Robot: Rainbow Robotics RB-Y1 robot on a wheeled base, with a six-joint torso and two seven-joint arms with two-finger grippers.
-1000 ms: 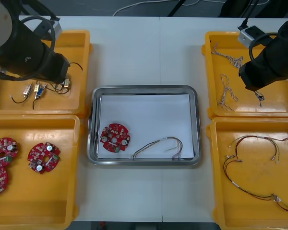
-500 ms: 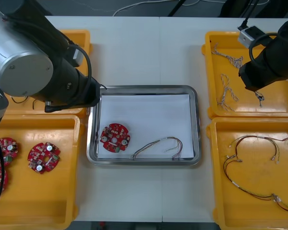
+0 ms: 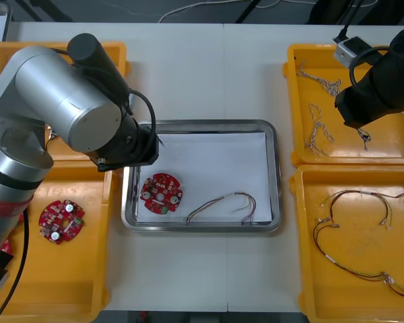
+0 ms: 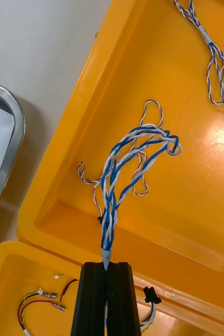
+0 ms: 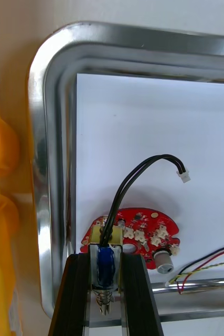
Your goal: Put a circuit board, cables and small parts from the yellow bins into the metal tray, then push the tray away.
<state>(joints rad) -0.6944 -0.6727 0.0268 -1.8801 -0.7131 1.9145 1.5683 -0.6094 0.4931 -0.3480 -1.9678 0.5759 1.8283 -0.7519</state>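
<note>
— What have the left jaws got?
— They are clenched on a small metal part with a blue body [image 5: 106,262], and a looped black cable with a white plug [image 5: 143,170] rises from it. The part hangs low over the metal tray with the white inside [image 5: 44,157], just beyond the round red circuit board [image 5: 146,233] that lies near the tray's left rim. Whether it touches the board I cannot tell
— What else is in the tray?
— A thin red and yellow cable [image 3: 223,202], just beside the board, towards the near rim
— And the right jaws?
— Clamped on one end of a twisted blue and white cable [image 4: 130,152], held over the far yellow bin on the right [image 4: 195,220]. More cables of that kind [image 4: 212,58] lie in that bin. The tray is well apart from it, across a strip of light bench [image 3: 202,67]
— So which step is this?
— By my reckoning the small part is being delivered, with the board and one cable already in. The next move calls for the left jaws to release over the bare white floor rather than on the board, so the part and its lead settle flat, then to lift straight up, clear of the loop. After that the right arm needs to carry its cable over the bin wall and the tray rim without snagging. The push comes last
</note>
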